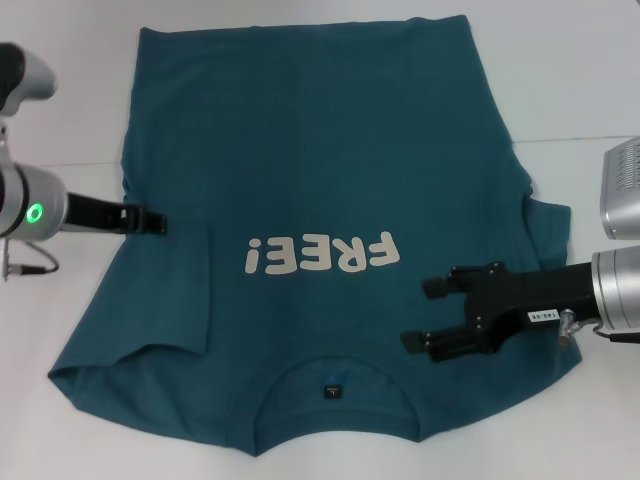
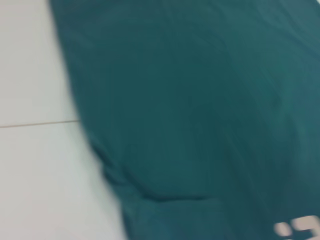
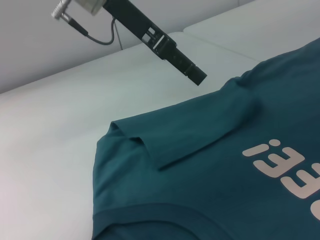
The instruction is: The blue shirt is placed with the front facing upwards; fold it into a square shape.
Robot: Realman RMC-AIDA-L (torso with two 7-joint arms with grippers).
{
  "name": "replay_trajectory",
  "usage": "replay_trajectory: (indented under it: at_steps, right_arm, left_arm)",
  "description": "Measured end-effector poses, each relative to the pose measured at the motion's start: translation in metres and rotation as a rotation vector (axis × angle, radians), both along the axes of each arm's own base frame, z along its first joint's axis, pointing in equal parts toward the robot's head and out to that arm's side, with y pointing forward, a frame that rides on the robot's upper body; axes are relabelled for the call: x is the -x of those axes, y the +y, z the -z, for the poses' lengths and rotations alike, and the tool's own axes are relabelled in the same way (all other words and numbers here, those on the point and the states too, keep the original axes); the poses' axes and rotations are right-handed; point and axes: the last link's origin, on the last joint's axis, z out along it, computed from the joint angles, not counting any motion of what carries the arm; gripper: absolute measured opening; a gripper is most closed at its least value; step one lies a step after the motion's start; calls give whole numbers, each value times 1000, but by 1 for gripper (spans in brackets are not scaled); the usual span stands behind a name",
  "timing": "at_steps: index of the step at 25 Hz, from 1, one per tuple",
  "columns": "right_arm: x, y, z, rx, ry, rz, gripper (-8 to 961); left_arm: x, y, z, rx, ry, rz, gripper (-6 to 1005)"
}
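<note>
One blue shirt [image 1: 330,170] lies on one white table [image 1: 60,330] — a single garment. It carries one line of cream lettering [image 1: 322,255], one round collar [image 1: 335,400] and one small dark tag [image 1: 331,391]. Two claws are in view — the left claw [image 1: 150,220] and the right claw [image 1: 420,315].

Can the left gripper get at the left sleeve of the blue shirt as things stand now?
Probably yes. The left gripper is at the blue shirt's left edge, just beyond the left sleeve, and nothing lies between them.
</note>
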Motion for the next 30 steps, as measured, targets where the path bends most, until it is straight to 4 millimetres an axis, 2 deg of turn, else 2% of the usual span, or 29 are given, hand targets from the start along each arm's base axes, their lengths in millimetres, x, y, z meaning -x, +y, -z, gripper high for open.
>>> replay_trajectory:
  at_steps: [2, 5, 8, 10, 13, 16, 19, 22, 25, 30]
  right_arm:
    - [-1, 0, 0, -3, 1, 4, 895]
    - [-2, -1, -1, -8, 3, 10, 894]
    - [-2, 1, -2, -19, 9, 19, 893]
    - [-4, 4, -6, -40, 20, 56, 893]
    - [-10, 11, -23, -92, 61, 178, 892]
    - [-15, 15, -45, -134, 107, 261, 891]
    - [-17, 13, -67, -146, 156, 322, 890]
    - [-17, 12, -91, -136, 217, 439, 889]
    - [-19, 9, -112, -127, 247, 585, 889]
    - [-34, 1, -143, -173, 230, 814, 887]
  left_arm:
    - [9, -2, 1, -34, 6, -15, 296]
    - [19, -6, 6, -60, -5, -29, 537]
    - [19, -8, 7, -78, -40, -1, 674]
    - [9, -12, 7, -96, -74, 107, 766]
    - [-8, -28, 7, -127, -161, 330, 768]
    - [-16, -48, 0, -180, -306, 572, 769]
    - [-8, -60, -18, -255, -474, 733, 773]
    - [3, -72, -29, -257, -634, 870, 776]
    - [19, -88, -22, -169, -685, 932, 776]
    - [39, -105, -1, -57, -653, 858, 775]
